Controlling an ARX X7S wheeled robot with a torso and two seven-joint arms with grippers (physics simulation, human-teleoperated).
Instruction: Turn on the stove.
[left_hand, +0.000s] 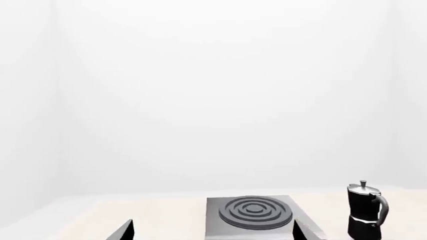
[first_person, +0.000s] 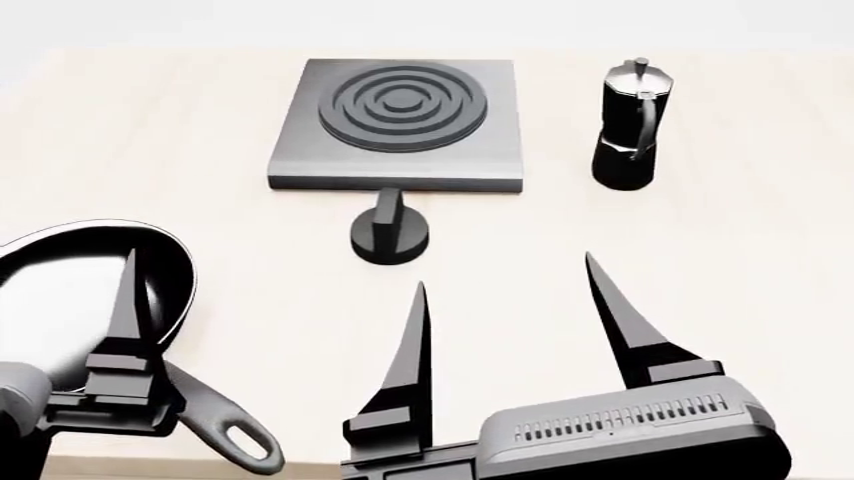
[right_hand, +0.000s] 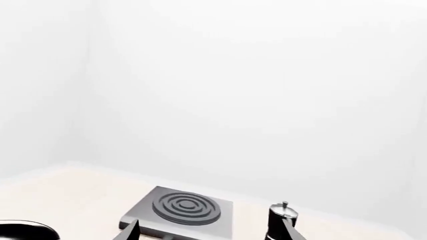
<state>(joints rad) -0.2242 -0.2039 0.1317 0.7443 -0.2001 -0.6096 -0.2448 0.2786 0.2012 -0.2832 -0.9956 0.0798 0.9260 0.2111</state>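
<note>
The stove is a flat grey slab with a ringed burner at the back middle of the table. It also shows in both wrist views as the stove. Its round black knob lies just before the slab's front edge and is out of the left wrist view, its top just showing at the bottom edge of the right one. My right gripper hovers open and empty, nearer than the knob and slightly to its right. My left gripper is open and empty. Only one of its fingers shows in the head view, over the pan.
A black frying pan lies at the near left, its handle pointing to the front. A black moka pot stands upright right of the stove. White walls close the table's far side.
</note>
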